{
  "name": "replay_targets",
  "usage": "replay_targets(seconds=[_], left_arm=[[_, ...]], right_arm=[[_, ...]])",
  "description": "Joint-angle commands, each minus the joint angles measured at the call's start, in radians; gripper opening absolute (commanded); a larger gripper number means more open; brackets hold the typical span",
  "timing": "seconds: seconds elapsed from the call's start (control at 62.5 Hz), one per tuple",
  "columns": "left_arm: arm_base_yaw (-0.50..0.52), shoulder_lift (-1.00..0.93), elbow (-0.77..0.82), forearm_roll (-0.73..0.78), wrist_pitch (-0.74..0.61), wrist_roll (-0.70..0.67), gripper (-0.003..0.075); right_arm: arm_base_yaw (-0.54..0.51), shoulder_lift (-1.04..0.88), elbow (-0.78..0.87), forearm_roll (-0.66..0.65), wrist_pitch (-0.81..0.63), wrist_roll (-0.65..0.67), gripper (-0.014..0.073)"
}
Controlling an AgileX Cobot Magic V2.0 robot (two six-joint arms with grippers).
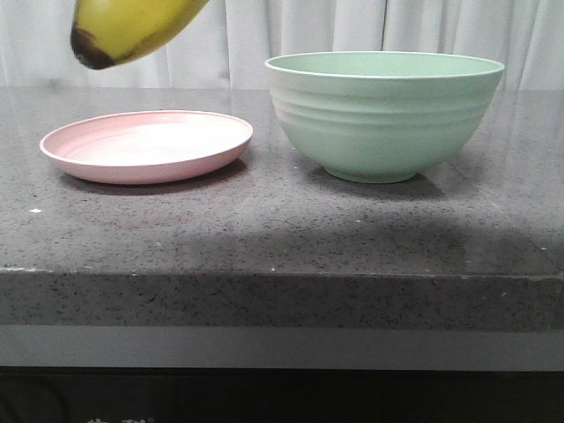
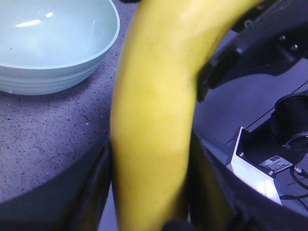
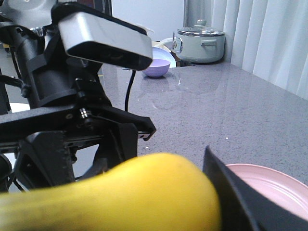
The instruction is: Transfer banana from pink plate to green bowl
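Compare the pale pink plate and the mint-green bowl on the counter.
The shallow round pale pink plate sits low with a slight raised rim; the deep ridged mint-green bowl stands much taller on a small foot. The plate's outside is smooth, the bowl's has horizontal ridges. Both are round, matte, empty, and rest apart on the speckled grey stone counter.

A dark speckled stone counter carried the pink plate left, the green bowl right.
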Motion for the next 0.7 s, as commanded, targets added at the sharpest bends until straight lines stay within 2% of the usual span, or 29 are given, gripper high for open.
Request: replay_targets(seconds=[0.0, 0.096, 0.176, 0.432, 0.687], left_arm=[[-0.009, -0.017, -0.025, -0.078, -0.016, -0.005, 0.0384], [-0.009, -0.017, -0.025, -0.078, -0.016, -0.005, 0.0583], [-0.009, -0.017, -0.025, -0.078, -0.016, -0.005, 0.0672], [0.0, -0.017, -0.035, -0.078, -0.009, -0.011, 0.0671], [0.056, -0.029, -0.113, -0.071, 0.097, -0.013, 0.0671]], right_arm=[[0.001, -0.018, -0.035, 0.135, 0.022, -0.011, 0.0234], [0.001, -0.018, -0.035, 0.135, 0.02, -0.011, 0.0234], [0.001, -0.018, -0.035, 0.135, 0.016, -0.011, 0.0234], [0.001, -0.018, -0.035, 0.134, -0.032, -0.01, 0.0234], [0.001, -0.019, -0.035, 0.133, -0.174, 0.007, 0.0234]])
